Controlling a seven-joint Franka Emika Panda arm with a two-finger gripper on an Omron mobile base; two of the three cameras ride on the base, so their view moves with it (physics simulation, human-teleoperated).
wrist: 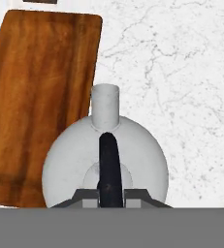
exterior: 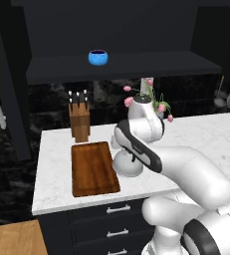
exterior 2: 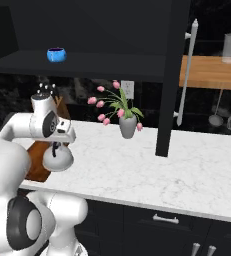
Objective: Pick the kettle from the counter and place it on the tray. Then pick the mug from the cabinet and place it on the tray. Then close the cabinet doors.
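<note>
My pincer (wrist: pixel 109 197) is closed on the black arched handle of the kettle (wrist: pixel 106 160); in the hand view the two finger tips press against the handle from either side, directly above the dome. The kettle hangs from my pincer above the counter (exterior: pixel 196 134) near its front edge, partly over the long right-hand edge of the tray (exterior: pixel 92 168). In the hand view its spout points away from my hand, along that edge of the tray.

The tray lies flat on the left part of the counter, with one short end at the front edge and the other short end just in front of the knife block (exterior: pixel 79 119), which stands against the back wall. A flower vase (exterior 2: pixel 127 126) stands further back on the counter, behind the kettle.

The mug (exterior: pixel 98 57) sits on the cabinet shelf (exterior: pixel 136 67), above the knife block. A cabinet door (exterior 2: pixel 169 80) stands open, with its silver bar handle (exterior 2: pixel 187 70) facing out.
</note>
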